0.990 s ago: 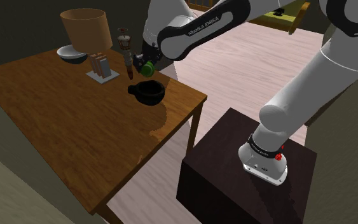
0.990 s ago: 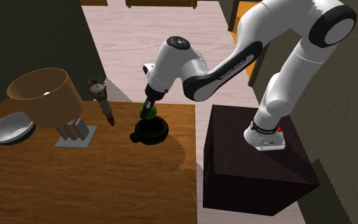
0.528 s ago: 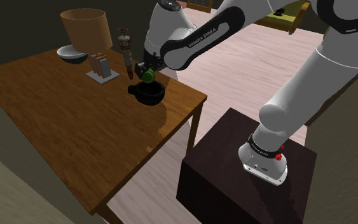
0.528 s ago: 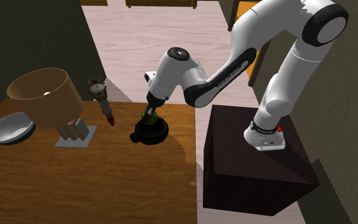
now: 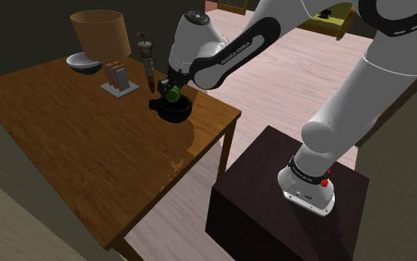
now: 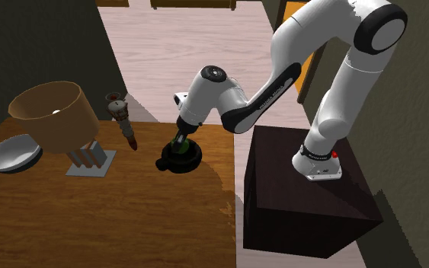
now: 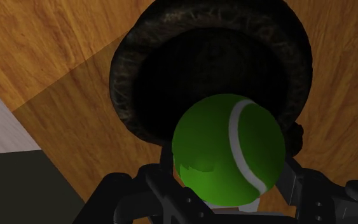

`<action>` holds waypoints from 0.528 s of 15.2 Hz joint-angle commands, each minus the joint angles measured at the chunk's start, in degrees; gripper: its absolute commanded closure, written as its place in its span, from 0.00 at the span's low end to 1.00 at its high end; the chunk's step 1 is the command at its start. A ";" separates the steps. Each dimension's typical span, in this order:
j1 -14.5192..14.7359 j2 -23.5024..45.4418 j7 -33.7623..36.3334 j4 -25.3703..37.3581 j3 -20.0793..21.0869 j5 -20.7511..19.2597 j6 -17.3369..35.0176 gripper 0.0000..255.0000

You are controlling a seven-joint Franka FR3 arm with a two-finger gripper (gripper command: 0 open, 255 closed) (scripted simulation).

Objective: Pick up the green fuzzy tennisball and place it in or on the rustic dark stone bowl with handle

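Note:
A green tennis ball (image 7: pixel 228 149) with a white seam is clasped between my black fingers. My gripper (image 5: pixel 172 94) holds the ball (image 5: pixel 172 94) just over the rim of the dark stone bowl (image 5: pixel 175 109) near the table's corner. The bowl's stubby handle (image 5: pixel 153 104) points to the shoulder view's left. In the second exterior view the gripper (image 6: pixel 180 141) dips into the top of the bowl (image 6: pixel 180 158) with the ball (image 6: pixel 180 140) barely showing. From the wrist, the bowl's dark hollow (image 7: pixel 209 63) lies right beyond the ball.
The wooden table (image 5: pixel 88 148) also carries a brown lampshade (image 5: pixel 100 33), a pale bowl (image 5: pixel 84 64), a small rack on a grey tray (image 5: pixel 118 80) and a slim brown bottle (image 5: pixel 148 61). My dark stand (image 5: pixel 288 200) sits beside the table's corner, with pale floor (image 5: pixel 288 74) behind.
My gripper has come down with the ball, from above and beside the dark bowl to just over its rim. The bowl and other table objects stayed put.

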 commanded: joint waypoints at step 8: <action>0.00 0.05 0.10 0.00 0.00 -0.12 0.06 0.00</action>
